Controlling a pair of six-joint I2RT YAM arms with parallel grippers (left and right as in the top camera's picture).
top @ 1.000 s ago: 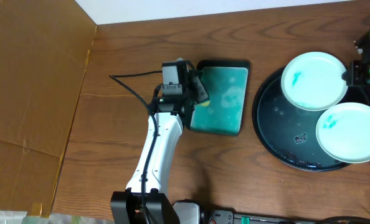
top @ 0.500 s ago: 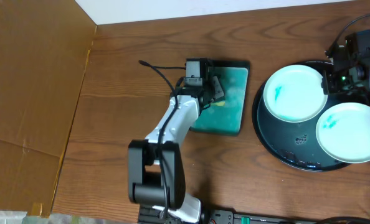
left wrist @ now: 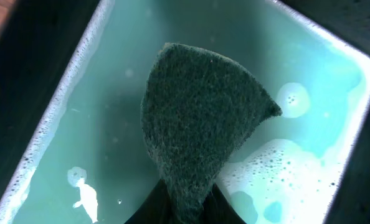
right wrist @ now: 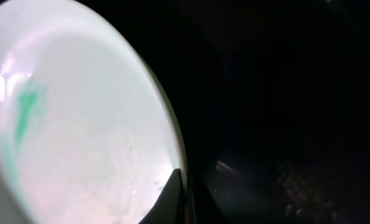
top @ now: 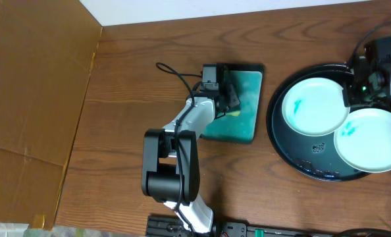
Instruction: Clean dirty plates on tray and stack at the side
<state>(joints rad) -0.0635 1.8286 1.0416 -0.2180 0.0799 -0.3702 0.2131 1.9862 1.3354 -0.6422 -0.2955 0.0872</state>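
Nine o'clock on the tabletop (top: pixel 143 46): my left end effector (top: pixel 228 100) pinches a dark green sponge (left wrist: pixel 197 118) over the sudsy teal dish (left wrist: pixel 60 118), with a cardboard wall (top: pixel 31 99) beyond. Three o'clock, on the black tray (top: pixel 274 131): my right end effector (right wrist: pixel 184 202) is clamped on a white plate (top: pixel 314 108) at its rim. A second plate (top: pixel 372 141) sits at its five o'clock, touching or overlapping, I can't tell which, and the frame clips its far edge. Both are glossy, each with a teal smear.
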